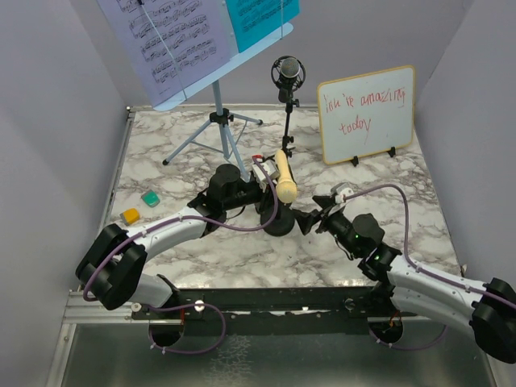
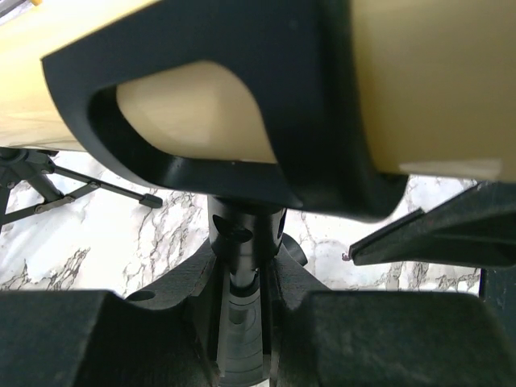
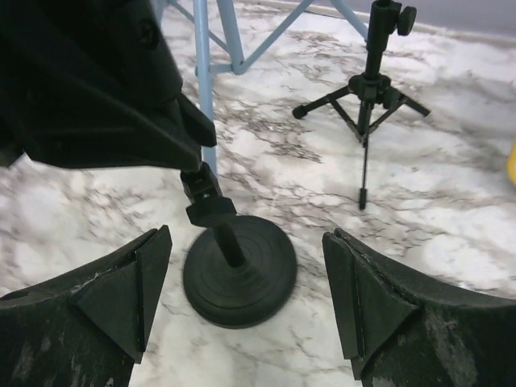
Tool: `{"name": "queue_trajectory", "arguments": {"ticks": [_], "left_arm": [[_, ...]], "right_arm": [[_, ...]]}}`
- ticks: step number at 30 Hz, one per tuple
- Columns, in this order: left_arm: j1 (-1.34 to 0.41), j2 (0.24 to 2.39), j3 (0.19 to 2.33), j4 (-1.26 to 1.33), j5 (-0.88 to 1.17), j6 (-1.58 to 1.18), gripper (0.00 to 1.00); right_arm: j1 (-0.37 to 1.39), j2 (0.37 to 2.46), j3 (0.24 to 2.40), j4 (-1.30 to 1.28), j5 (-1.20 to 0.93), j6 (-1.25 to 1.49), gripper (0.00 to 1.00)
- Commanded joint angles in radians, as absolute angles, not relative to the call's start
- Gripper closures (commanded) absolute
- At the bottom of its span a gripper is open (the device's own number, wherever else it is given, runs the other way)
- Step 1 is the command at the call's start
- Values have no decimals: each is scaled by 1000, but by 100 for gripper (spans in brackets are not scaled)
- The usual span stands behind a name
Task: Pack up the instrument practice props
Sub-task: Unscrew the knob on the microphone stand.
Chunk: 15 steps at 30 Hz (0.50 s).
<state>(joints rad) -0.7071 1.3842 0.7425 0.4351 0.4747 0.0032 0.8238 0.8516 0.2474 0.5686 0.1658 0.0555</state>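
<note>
The cream handheld microphone (image 1: 284, 176) sits in a black clip on its pole with a black round base (image 1: 280, 223). My left gripper (image 1: 260, 193) is shut on that pole (image 2: 242, 234) just under the clip, and the cream microphone body (image 2: 435, 81) fills the top of the left wrist view. My right gripper (image 1: 310, 216) stands open beside the base, with the round base (image 3: 239, 278) resting on the marble between and just beyond its fingers (image 3: 129, 294). Farther back stand the light-blue music rack (image 1: 218, 121), holding a printed music sheet (image 1: 169, 36) and a cyan sheet (image 1: 260, 18), and the black studio microphone (image 1: 288, 74) on its small tripod (image 3: 367, 89).
A wood-framed whiteboard (image 1: 367, 113) with red writing leans at the back right. A small green block (image 1: 150, 197) and an orange block (image 1: 130, 215) lie at the left of the marble table (image 1: 403, 242). The rack's blue legs (image 3: 203, 72) stand just behind the base.
</note>
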Motion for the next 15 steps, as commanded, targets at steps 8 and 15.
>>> {"name": "queue_trajectory", "arguments": {"ticks": [8, 15], "left_arm": [[-711, 1387, 706, 310, 488, -34, 100], [-712, 1377, 705, 311, 489, -32, 100]], "right_arm": [[618, 1009, 264, 758, -105, 665, 22], [569, 1179, 285, 880, -255, 783, 30]]}}
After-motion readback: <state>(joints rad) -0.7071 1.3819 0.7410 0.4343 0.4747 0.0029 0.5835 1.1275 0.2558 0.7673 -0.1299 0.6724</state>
